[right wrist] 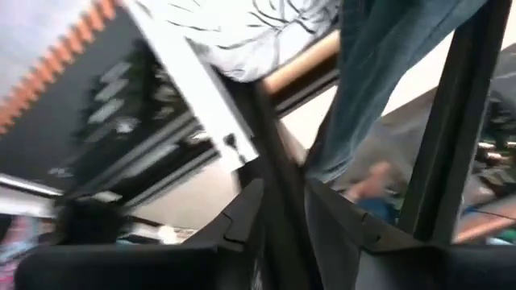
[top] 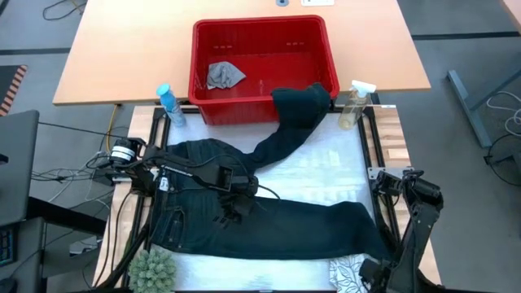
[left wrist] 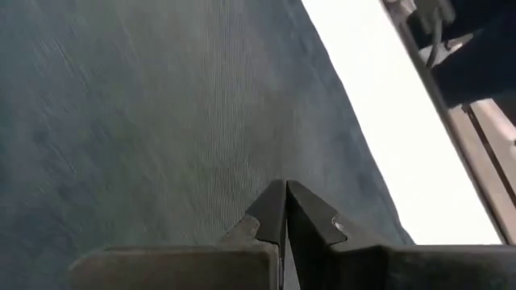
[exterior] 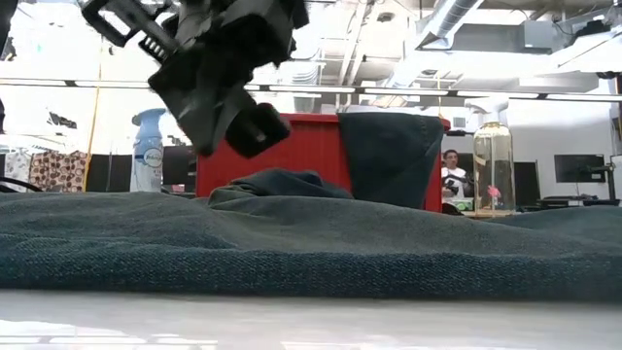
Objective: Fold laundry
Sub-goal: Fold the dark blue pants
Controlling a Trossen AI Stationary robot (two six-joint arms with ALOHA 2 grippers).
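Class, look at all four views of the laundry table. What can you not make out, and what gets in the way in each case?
- Right hand: at the table's corner in the high view, masked by its own arm; its wrist view is blurred.
- Jeans: the low view shows mostly a denim ridge; one leg's end is hidden inside the red basket.
- Leaf-print cloth: cut off by the high view's bottom edge.
- Small grey cloth: too small to identify.

Table (top: 391, 130): jeans (top: 277, 220) spread across; leaf-print cloth (top: 348, 273) at front edge; red basket (top: 262, 69), 2 bottles (top: 169, 104) at back.
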